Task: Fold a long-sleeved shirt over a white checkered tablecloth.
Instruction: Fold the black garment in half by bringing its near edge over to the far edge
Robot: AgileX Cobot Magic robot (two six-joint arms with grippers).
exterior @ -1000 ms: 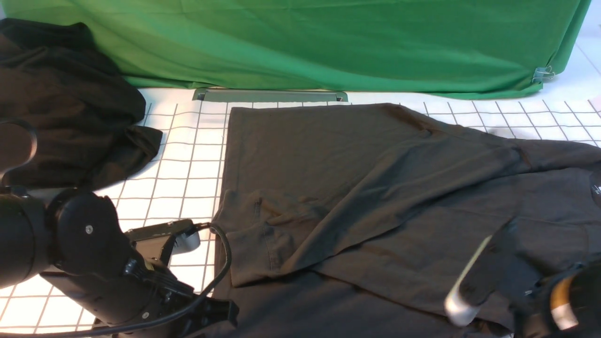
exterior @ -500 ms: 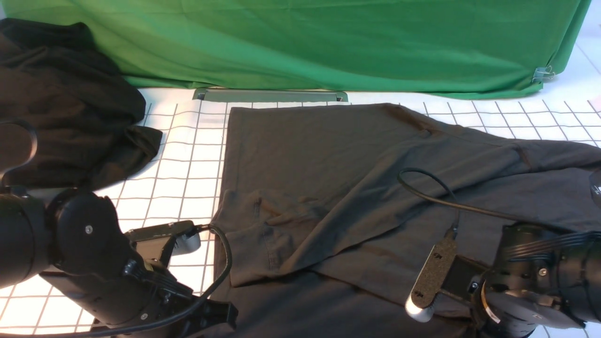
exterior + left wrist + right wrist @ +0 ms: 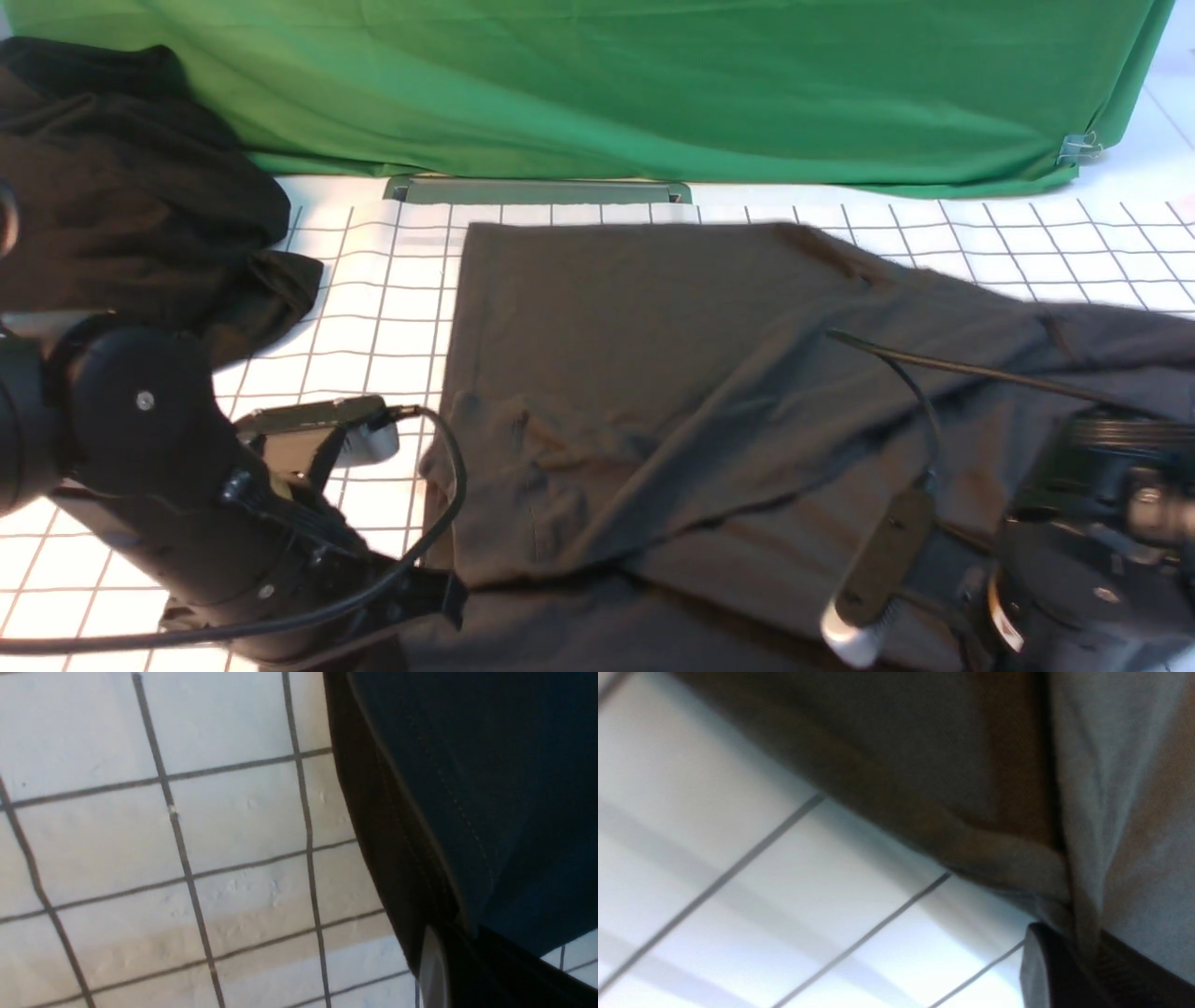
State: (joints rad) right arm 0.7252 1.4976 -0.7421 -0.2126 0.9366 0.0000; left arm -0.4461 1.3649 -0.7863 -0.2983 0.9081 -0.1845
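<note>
The dark charcoal-grey long-sleeved shirt (image 3: 653, 373) lies spread over the white checkered tablecloth (image 3: 373, 308), a sleeve folded across its body. Its near edge runs off the bottom of the front view between my two arms. The left wrist view has my left gripper (image 3: 467, 933) shut on the shirt's stitched hem (image 3: 444, 812), lifted over the tablecloth (image 3: 233, 826). My right gripper (image 3: 1083, 947) is shut on a fold of the shirt (image 3: 971, 788) above the tablecloth (image 3: 784, 905). The front view shows only the left arm (image 3: 187, 485) and right arm (image 3: 1083, 579); their fingertips are hidden.
A deeper-black plain garment (image 3: 121, 205) is heaped at the back left. A bright green cloth (image 3: 653, 84) hangs across the back, held by a clip (image 3: 1078, 145) at its right end. A grey strip (image 3: 537, 190) lies along its foot.
My right gripper came down onto the shirt's near edge and closed on it. The shirt's far edge has slid toward me. My left arm has risen a little, still gripping.
</note>
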